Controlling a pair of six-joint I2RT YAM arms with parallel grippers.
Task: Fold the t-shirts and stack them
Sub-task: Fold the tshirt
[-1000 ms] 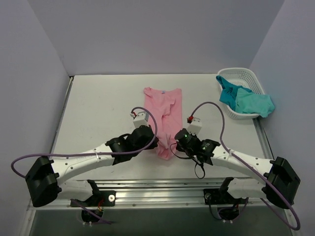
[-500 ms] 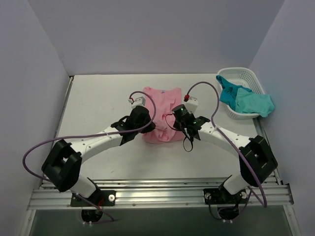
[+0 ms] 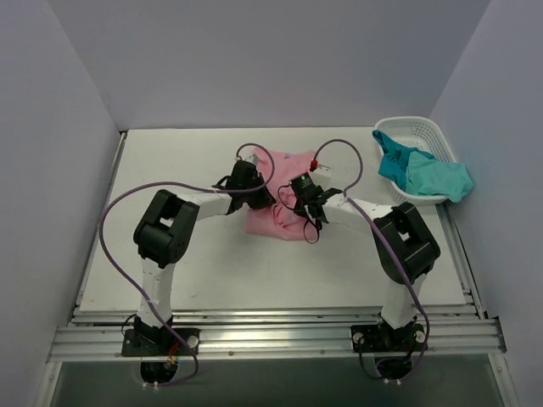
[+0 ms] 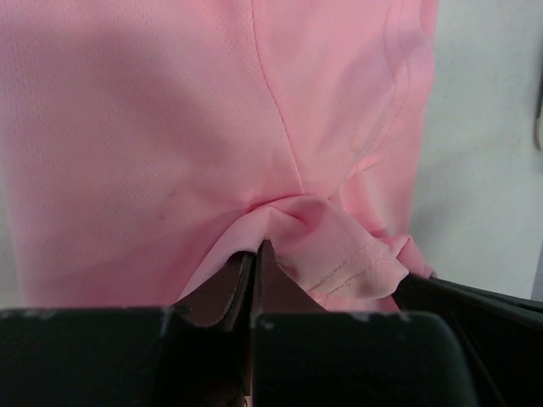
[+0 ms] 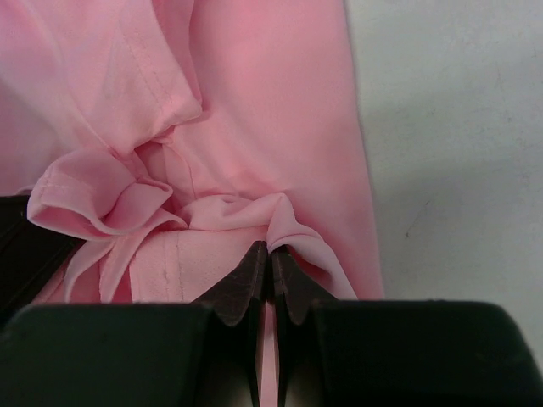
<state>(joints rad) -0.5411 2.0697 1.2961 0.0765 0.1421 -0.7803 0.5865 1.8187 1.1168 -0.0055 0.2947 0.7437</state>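
Mid-worktop [image 3: 170, 195], nearer the far edge, the pink t-shirt [image 3: 276, 222] is lying part-folded w/ both arms reaching over it. The left gripper [image 4: 257, 254] is clamping shut on a bunched pinch of pink fabric. The right gripper [image 5: 270, 254] is doing the same on a crumpled fold close to the shirt's right edge. Judging by the rumpled layers, the 1st fold is looking underway, not finished: fabric is sitting uneven and needing flattening. The teal & turquoise t-shirts [image 3: 424, 176] are waiting unfolded in the white basket [image 3: 407, 123] at the far right corner, one drooping over the rim toward the right edge. No stack is showing yet, so most of the job is remaining. For room, bare worktop is showing left of the pink shirt & along the near edge. Walls [image 3: 254, 68] are closing in on 3 sides, and the basket is sitting well apart from the right gripper.
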